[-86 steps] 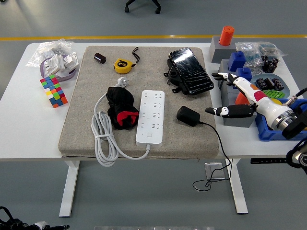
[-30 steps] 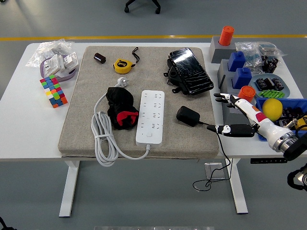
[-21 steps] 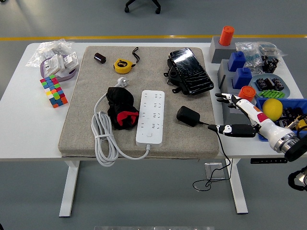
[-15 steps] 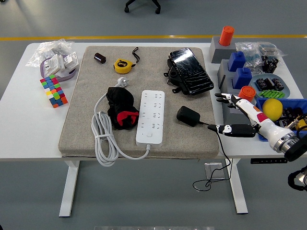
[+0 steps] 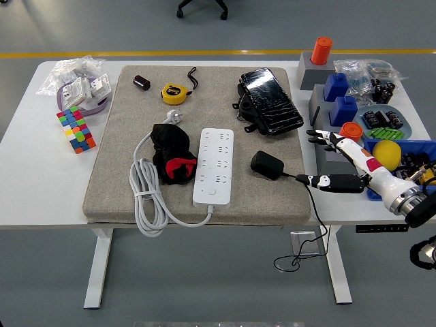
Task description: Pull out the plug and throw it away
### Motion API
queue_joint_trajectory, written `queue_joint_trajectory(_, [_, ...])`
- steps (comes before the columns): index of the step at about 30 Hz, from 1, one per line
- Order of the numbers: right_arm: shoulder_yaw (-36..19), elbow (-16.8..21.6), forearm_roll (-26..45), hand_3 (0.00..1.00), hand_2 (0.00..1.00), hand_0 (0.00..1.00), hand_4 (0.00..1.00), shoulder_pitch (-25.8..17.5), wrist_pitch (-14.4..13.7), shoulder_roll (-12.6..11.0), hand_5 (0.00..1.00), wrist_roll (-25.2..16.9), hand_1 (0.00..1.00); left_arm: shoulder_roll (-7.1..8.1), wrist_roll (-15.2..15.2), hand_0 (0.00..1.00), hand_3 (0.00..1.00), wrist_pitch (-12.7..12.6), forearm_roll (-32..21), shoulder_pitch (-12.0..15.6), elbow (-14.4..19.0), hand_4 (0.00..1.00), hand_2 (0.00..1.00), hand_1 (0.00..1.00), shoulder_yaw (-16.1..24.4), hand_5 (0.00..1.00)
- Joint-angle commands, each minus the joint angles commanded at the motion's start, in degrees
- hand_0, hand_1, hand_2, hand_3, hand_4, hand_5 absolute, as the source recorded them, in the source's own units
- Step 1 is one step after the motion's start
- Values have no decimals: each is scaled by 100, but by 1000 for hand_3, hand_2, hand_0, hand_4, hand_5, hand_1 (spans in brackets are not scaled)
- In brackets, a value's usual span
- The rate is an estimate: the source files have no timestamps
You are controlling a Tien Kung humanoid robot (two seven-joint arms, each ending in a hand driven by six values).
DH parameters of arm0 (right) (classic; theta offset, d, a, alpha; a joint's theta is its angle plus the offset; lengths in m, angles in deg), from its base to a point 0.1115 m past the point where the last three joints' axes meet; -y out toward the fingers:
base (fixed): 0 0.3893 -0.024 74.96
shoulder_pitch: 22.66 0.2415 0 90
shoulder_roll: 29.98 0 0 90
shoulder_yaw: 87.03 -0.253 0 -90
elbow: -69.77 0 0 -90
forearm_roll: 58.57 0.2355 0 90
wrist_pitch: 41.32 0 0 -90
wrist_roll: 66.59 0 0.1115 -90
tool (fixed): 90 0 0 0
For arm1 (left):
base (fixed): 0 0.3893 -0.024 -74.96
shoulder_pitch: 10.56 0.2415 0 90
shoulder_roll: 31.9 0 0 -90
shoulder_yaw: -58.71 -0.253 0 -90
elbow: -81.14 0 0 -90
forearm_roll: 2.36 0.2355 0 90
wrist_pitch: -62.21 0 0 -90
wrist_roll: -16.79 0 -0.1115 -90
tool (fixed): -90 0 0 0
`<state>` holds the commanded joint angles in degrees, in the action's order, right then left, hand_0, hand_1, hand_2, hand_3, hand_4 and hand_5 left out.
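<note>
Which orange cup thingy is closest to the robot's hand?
The lower orange cylinder, right behind the right hand. The other orange cylinder sits far back on its grey block.

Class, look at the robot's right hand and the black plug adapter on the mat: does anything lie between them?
Nothing visible does. Between the right hand and the black plug adapter is only bare mat and the adapter's own thin cable.

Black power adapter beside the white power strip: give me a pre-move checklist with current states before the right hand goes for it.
1. Black power adapter out of white power strip: ok, lies on grey mat.
2. Right hand empty, fingers spread: ok.
3. Hand touching adapter: not ok, apart, to its right.
4. Path to adapter clear: ok.
5. Thin black cord free: cannot tell, hangs over table edge.
</note>
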<state>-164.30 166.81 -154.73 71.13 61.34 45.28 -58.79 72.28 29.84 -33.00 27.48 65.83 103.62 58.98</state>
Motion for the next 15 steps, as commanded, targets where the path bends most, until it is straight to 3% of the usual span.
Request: queue_joint_trajectory(15, [75, 30, 38, 926, 871, 897, 998, 119, 10, -66, 469, 21, 920, 3, -7, 533, 667, 5, 33, -111, 40, 837, 692, 665, 9, 690])
